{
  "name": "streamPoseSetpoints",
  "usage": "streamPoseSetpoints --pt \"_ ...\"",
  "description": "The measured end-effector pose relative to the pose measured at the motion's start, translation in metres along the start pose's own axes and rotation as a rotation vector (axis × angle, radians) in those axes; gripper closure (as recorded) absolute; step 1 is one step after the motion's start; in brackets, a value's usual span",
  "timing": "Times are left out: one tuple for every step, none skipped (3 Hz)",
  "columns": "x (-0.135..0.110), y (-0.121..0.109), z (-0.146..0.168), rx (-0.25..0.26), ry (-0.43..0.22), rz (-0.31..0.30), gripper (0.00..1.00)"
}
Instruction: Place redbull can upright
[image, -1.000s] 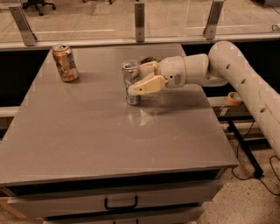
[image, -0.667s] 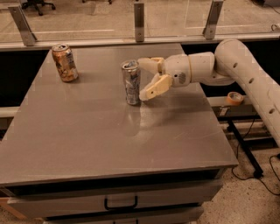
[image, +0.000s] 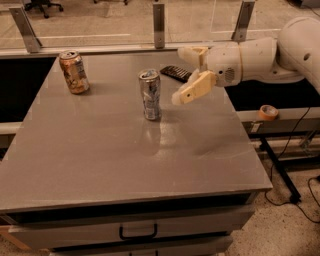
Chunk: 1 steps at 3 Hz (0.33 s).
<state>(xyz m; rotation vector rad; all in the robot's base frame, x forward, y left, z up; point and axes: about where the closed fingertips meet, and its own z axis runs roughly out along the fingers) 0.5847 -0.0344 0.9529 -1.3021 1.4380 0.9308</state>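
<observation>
Gripper pulled back right since earlier, now just beside redbull can, fingers spread wide, empty; can upright mid-table, well apart from orange can back-left.

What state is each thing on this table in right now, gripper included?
redbull can: upright, dented, standing free mid-table.
gripper: open, just right of the redbull can, not touching it.
orange can: standing near the far left corner.
dark flat object: lying flat near the far edge.
drawer: shut.
</observation>
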Motion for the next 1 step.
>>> streamPoseSetpoints --pt "-0.005 0.002 -0.0006 0.002 0.004 -0.008 0.0"
